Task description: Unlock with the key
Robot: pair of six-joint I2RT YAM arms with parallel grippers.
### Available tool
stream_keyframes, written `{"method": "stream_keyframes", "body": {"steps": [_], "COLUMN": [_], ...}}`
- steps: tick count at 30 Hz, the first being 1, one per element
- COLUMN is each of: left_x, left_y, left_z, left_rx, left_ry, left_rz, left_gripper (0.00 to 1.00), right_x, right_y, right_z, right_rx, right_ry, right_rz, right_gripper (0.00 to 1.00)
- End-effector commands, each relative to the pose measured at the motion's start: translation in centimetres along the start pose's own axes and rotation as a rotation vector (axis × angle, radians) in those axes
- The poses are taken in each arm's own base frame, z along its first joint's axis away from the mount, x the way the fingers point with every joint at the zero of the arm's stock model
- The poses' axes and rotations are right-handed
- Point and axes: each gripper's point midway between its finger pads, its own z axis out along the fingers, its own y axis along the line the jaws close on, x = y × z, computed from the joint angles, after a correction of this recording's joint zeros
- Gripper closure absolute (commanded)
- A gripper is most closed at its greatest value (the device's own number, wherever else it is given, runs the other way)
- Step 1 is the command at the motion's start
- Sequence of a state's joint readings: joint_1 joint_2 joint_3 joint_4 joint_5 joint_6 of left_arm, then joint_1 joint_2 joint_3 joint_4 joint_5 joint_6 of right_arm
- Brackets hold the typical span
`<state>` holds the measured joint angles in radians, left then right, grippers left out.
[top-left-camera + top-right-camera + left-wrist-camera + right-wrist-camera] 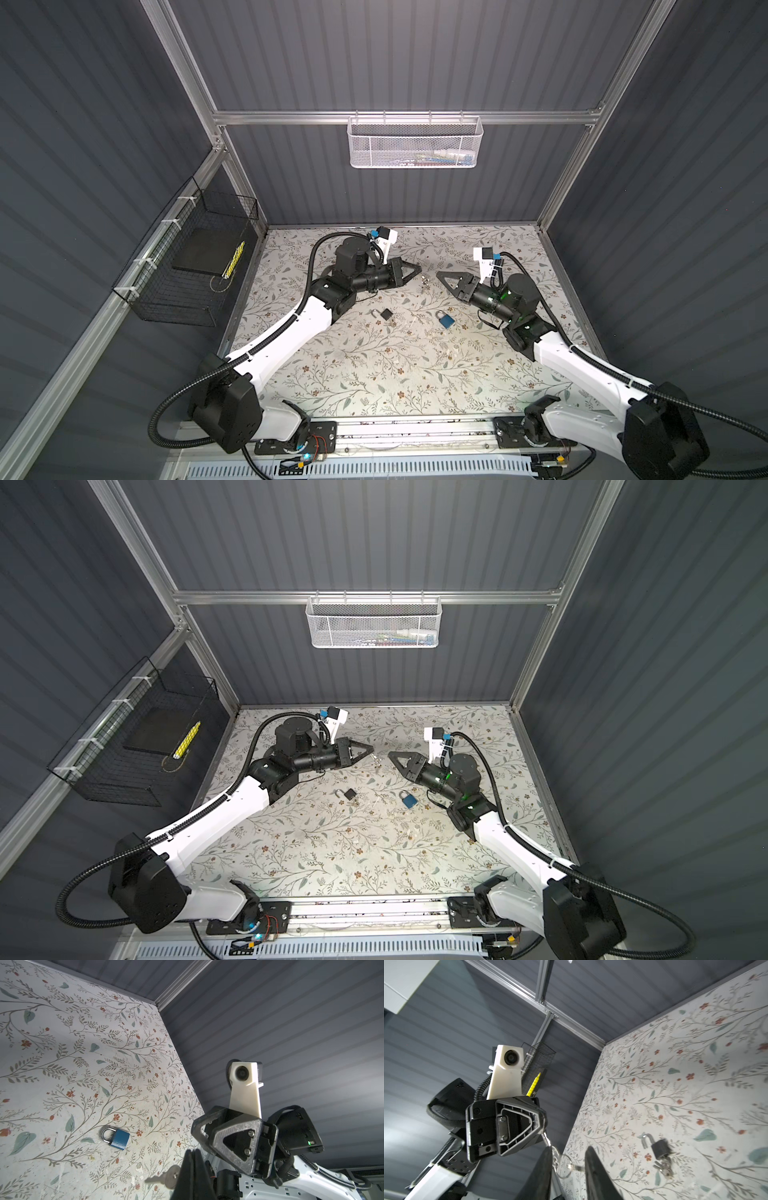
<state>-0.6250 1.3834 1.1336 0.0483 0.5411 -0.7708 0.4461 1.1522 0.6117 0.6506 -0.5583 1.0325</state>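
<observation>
My left gripper (419, 268) (371, 749) (192, 1153) hangs above the back middle of the table, shut on a silver key (164, 1177) (547, 1140). A key ring (562, 1165) (424, 280) dangles from that key. My right gripper (440, 275) (392, 755) (568, 1151) faces it from the right. It is open, and the ring hangs between the two grippers. A blue padlock (445, 320) (409, 801) (116, 1137) lies on the table below and nearer the front, its shackle shut. No gripper touches it.
A black padlock (386, 314) (350, 794) (661, 1148) lies left of the blue one, shackle open, keys at its base. A white mesh basket (413, 143) hangs on the back wall. A black wire basket (195, 257) hangs on the left wall.
</observation>
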Motion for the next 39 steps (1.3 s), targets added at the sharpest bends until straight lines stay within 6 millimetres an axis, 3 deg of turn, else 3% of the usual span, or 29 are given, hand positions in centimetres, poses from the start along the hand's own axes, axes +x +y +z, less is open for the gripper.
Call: {"method": "stream_keyframes", "body": {"steps": [1, 6, 13, 21, 28, 34, 39], "left_x": [-0.4, -0.3, -0.6, -0.6, -0.7, -0.8, -0.8], "left_y": [-2.2, -2.8, -3.2, -2.8, -2.7, -2.5, -2.5], "left_z": [-0.6, -0.4, -0.4, -0.3, -0.3, -0.5, -0.5], "left_rx": [0.075, 0.112, 0.127, 0.113, 0.110, 0.102, 0.101], "left_ry": [-0.020, -0.014, -0.029, -0.038, -0.046, -0.060, -0.063], "left_rz": [0.042, 0.039, 0.045, 0.032, 0.031, 0.028, 0.028], "left_gripper": [1.00, 1.00, 1.00, 1.00, 1.00, 1.00, 1.00], "right_x": [-0.2, -0.1, 0.3, 1.2, 1.6, 1.8, 1.7], "right_y": [3.2, 3.1, 3.8, 4.4, 5.2, 4.9, 4.8], "right_z": [0.1, 0.2, 0.6, 0.6, 0.7, 0.9, 1.0], "right_rx": [-0.153, -0.149, -0.203, -0.240, -0.280, -0.280, -0.281], "right_ry": [0.025, 0.025, 0.065, 0.113, 0.149, 0.157, 0.155], "right_rz": [-0.012, -0.025, -0.020, -0.036, -0.040, -0.031, -0.029], "right_gripper": [0.64, 0.59, 0.71, 0.70, 0.80, 0.74, 0.80]}}
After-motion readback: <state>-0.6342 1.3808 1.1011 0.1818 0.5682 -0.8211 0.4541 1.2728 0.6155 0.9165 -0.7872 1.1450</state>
